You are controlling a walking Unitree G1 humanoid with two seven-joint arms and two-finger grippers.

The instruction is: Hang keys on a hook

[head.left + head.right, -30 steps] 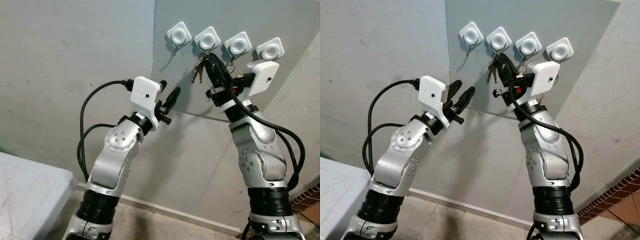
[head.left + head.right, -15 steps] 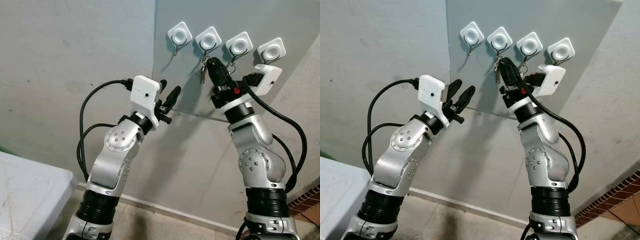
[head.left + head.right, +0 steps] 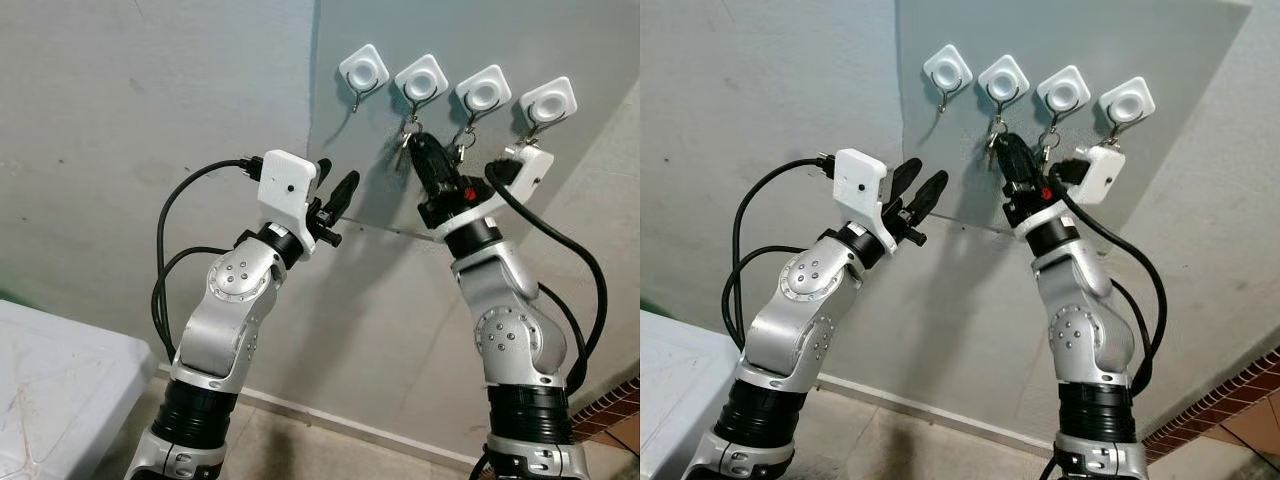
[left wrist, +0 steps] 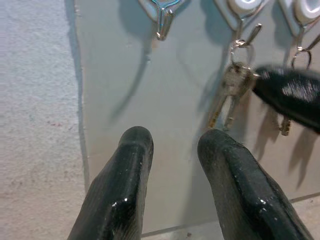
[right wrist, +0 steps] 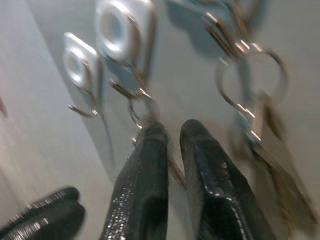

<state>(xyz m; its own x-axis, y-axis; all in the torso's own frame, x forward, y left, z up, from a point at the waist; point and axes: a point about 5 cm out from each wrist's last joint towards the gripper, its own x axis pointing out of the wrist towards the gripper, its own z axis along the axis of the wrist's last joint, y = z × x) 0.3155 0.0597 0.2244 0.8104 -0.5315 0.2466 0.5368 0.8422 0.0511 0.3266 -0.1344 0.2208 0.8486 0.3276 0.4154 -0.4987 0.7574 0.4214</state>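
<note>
Four white hooks are fixed in a row on a grey wall panel (image 3: 600, 40). A bunch of keys (image 3: 404, 140) hangs by its ring from the second hook (image 3: 420, 80). My right gripper (image 3: 418, 148) is raised just below that hook, its tips at the keys. In the right wrist view its fingers (image 5: 150, 150) stand a narrow gap apart, open, with the key ring (image 5: 142, 107) just beyond the tips. My left gripper (image 3: 338, 173) is held up to the left of the hooks, open and with nothing in it; its wrist view looks at the keys (image 4: 229, 87).
A second set of keys (image 3: 462, 140) hangs from the third hook (image 3: 483, 88). The first hook (image 3: 361, 72) and the fourth hook (image 3: 549, 101) flank them. A white surface (image 3: 50, 390) lies low on the left, and a brick-red floor edge (image 3: 622, 420) on the right.
My right gripper has sunk a little from the second hook and its wrist has turned. The keys it carried now hang from that hook. The left arm has stayed put.
</note>
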